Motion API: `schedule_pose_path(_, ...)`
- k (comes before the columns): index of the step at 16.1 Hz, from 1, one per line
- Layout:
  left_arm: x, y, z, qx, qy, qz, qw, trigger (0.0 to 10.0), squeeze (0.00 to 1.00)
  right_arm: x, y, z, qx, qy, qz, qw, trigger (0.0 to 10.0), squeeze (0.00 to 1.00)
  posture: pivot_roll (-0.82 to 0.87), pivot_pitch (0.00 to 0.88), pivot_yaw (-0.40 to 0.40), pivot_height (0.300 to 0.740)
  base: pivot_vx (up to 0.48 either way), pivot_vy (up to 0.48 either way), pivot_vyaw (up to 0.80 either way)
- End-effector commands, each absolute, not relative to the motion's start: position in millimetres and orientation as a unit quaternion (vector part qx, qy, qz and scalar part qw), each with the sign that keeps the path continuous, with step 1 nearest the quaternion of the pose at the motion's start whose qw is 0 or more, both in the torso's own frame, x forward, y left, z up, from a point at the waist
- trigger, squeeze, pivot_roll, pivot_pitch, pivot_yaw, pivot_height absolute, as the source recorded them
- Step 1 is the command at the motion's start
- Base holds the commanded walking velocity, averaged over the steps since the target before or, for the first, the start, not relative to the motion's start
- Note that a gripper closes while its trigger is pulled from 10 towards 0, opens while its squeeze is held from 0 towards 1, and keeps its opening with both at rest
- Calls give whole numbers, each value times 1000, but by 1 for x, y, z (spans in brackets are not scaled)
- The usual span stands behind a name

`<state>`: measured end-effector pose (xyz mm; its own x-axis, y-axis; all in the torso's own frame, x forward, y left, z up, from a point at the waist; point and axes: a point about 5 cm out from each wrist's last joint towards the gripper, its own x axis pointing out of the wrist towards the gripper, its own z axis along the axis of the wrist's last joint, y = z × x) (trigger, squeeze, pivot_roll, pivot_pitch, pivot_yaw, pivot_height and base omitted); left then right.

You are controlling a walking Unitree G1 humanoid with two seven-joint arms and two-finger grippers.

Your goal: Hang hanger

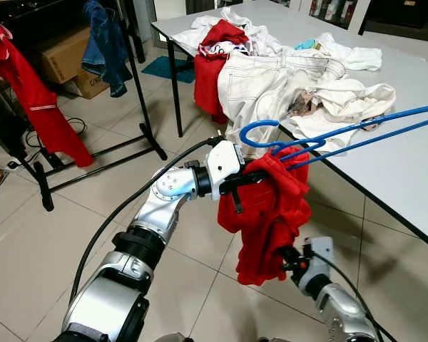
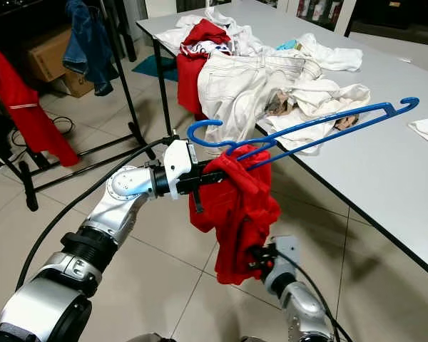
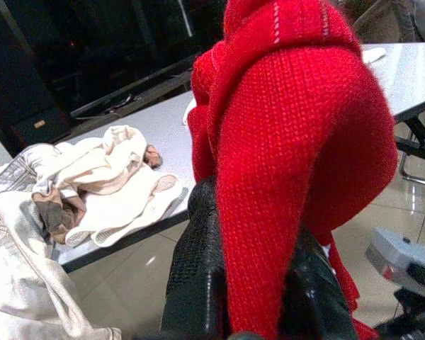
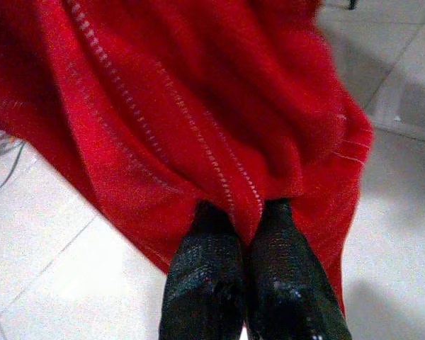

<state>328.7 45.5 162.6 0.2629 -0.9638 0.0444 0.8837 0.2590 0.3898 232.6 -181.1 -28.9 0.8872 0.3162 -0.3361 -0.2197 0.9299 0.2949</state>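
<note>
Left hand (image 1: pixel 253 178) clamped on the top of a red knit sweater (image 1: pixel 267 221), fingers (image 3: pixel 198 276) pinching a thick fold of it. Right hand (image 4: pixel 251 227) lower down, closed tight on the sweater's bottom edge, fingertips pressed together with the cloth between them. Blue hanger (image 2: pixel 299 132) threaded into the sweater's upper part, hook curling left above the left hand, long arms reaching out right over the tabletop (image 1: pixel 406 171).

From the left wrist: coarse knit ribbing seen close, a heap of cream clothes (image 3: pixel 120 180) on the grey tabletop behind it, and the right wrist's pale housing beneath. From the right wrist: a line of stitching running down the red folds, pale floor tiles (image 4: pixel 49 269) beyond. From the head views: the whole sweater hanging between both hands, held near the tabletop's near edge.

Farther along the tabletop, a pile of white clothes (image 1: pixel 285 78) with another red garment (image 1: pixel 217 50) draped over the edge. Far left, a black clothes rack (image 1: pixel 139 92) carrying a denim garment (image 1: pixel 107 43) and a red garment (image 1: pixel 36 100), with cardboard boxes (image 1: pixel 68 57) behind. Glossy beige tiled floor throughout.
</note>
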Motion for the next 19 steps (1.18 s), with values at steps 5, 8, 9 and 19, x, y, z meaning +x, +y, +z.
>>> schedule_pose_path(5, 331, 46, 169, 149, -159, -573, 790, 10000, 0, 246, -208, -11, 128, 128, 49, 982, 0, 0, -136, 0, 52, 740, 0, 0, 0)
schedule_pose_path(8, 326, 50, 160, 130, -141, -576, 794, 10000, 0, 254, -229, 6, 85, 79, -17, 993, 0, 0, -136, 0, 52, 740, 0, 0, 0)
schedule_pose_path(9, 322, 51, 153, 126, -131, -581, 793, 10000, 0, 257, -235, 14, 77, 56, -37, 995, 0, 0, -136, 0, 52, 740, 0, 0, 0)
schedule_pose_path(19, 287, 64, 105, 76, -48, -588, 804, 10000, 0, 284, -251, 74, 47, -91, -88, 991, 0, 0, -144, 0, 54, 740, 0, 0, 0)
